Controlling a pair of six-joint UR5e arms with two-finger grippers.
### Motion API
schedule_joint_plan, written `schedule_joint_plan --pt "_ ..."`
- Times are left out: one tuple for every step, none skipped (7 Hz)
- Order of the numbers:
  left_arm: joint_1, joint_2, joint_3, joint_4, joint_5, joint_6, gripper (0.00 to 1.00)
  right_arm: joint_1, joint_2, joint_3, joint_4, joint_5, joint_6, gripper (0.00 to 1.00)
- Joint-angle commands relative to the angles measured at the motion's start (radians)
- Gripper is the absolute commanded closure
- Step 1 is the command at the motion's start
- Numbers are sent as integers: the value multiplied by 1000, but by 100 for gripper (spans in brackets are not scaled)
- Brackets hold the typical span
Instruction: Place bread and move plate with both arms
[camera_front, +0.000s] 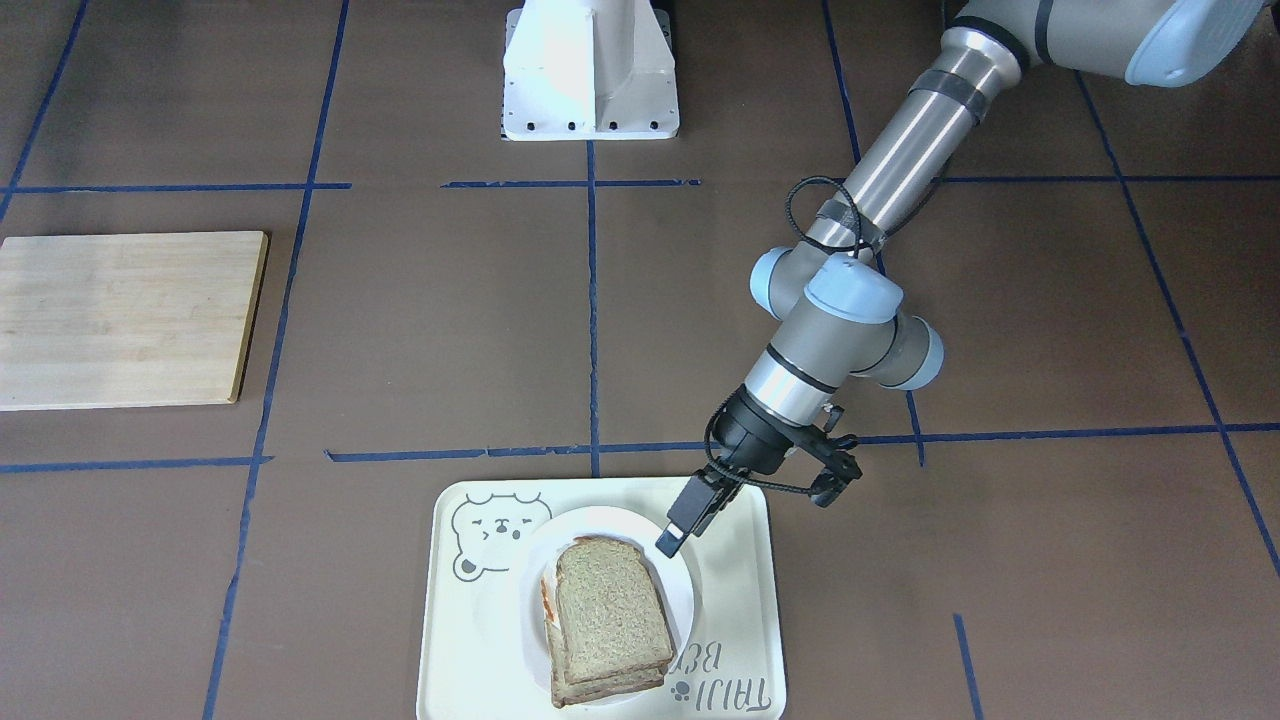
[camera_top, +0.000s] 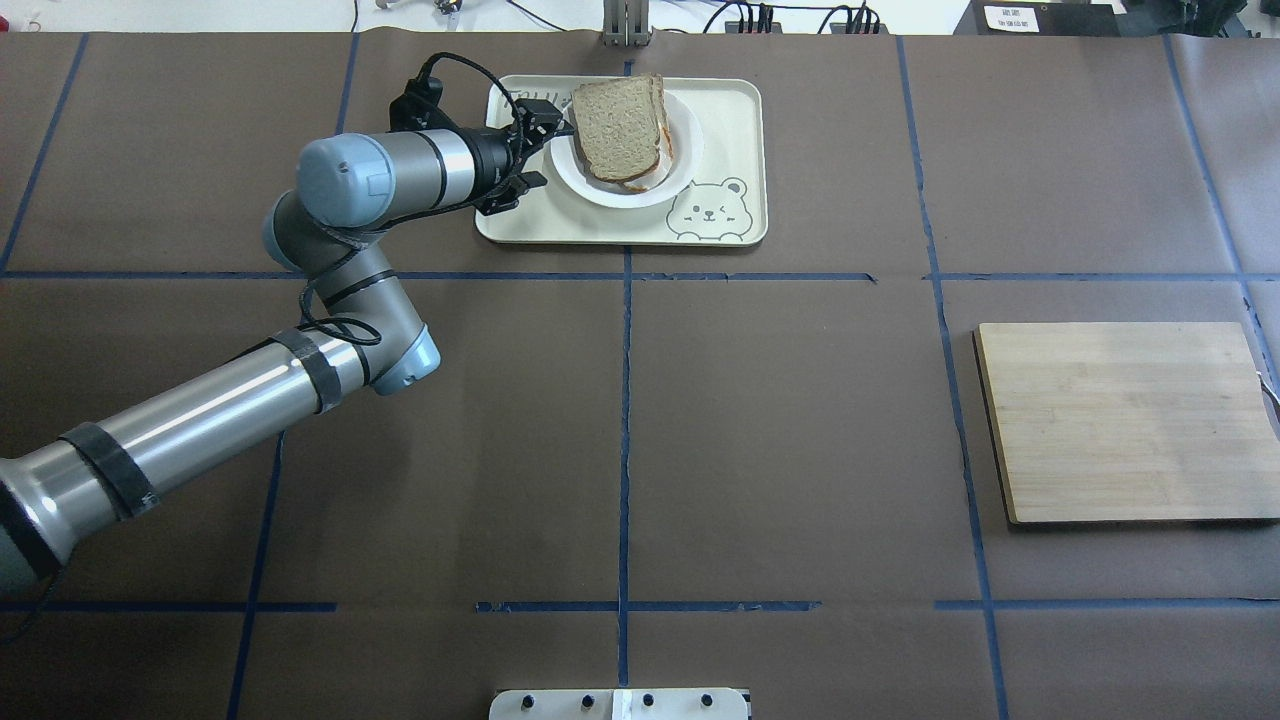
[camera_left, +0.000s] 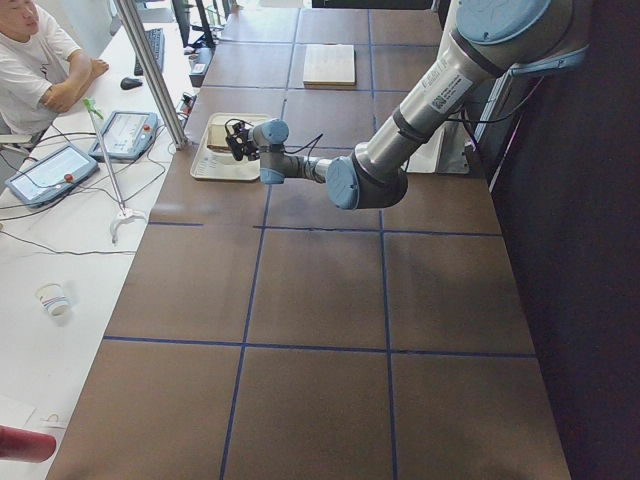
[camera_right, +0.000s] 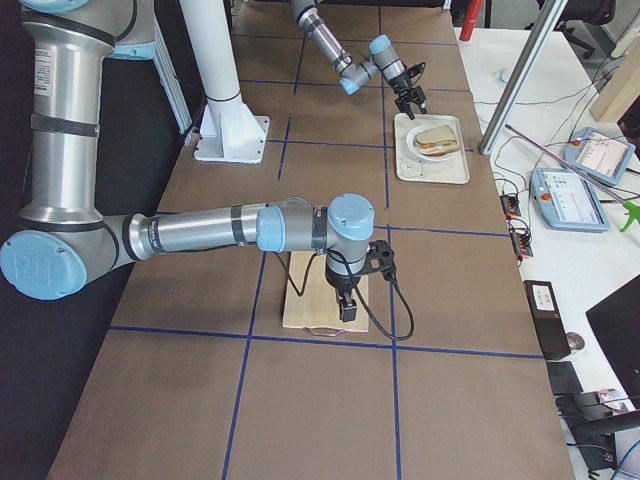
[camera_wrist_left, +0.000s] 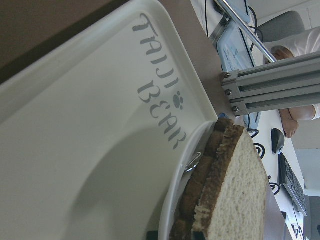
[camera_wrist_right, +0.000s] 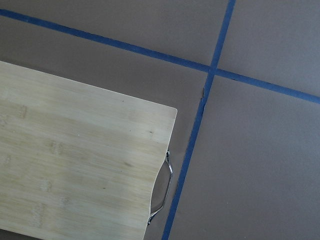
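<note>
The bread (camera_front: 610, 610) lies as the top slice of a stack on the white plate (camera_front: 683, 590), which sits on the cream bear tray (camera_front: 745, 560). A second slice with a red-orange smear shows under it. My left gripper (camera_front: 688, 528) is open and empty at the plate's rim, just beside the bread. In the overhead view it (camera_top: 545, 150) is left of the bread (camera_top: 620, 125). The left wrist view shows the bread's (camera_wrist_left: 235, 190) edge close up. My right gripper (camera_right: 345, 303) hangs over the wooden board; I cannot tell if it is open.
A wooden cutting board (camera_top: 1125, 420) with a metal handle (camera_wrist_right: 162, 195) lies on the robot's right side. The white pedestal (camera_front: 590, 70) stands at the robot's edge. An aluminium post (camera_right: 515, 70) and an operator (camera_left: 40, 50) are beyond the tray's side of the table.
</note>
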Motion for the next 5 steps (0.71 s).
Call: schedule_joint_plan --pt "-62 115 -156 62 -201 57 0 0 3 0 0 0 1 0" --pt "-138 159 -225 144 -343 161 0 0 3 0 0 0 1 0" --pt "-202 237 -293 200 -434 318 0 0 1 -1 0 0 1 0" --pt "-246 288 -307 223 -511 496 0 0 1 -1 0 0 1 0" --pt "-299 345 -307 240 -582 694 0 0 1 -1 0 0 1 0"
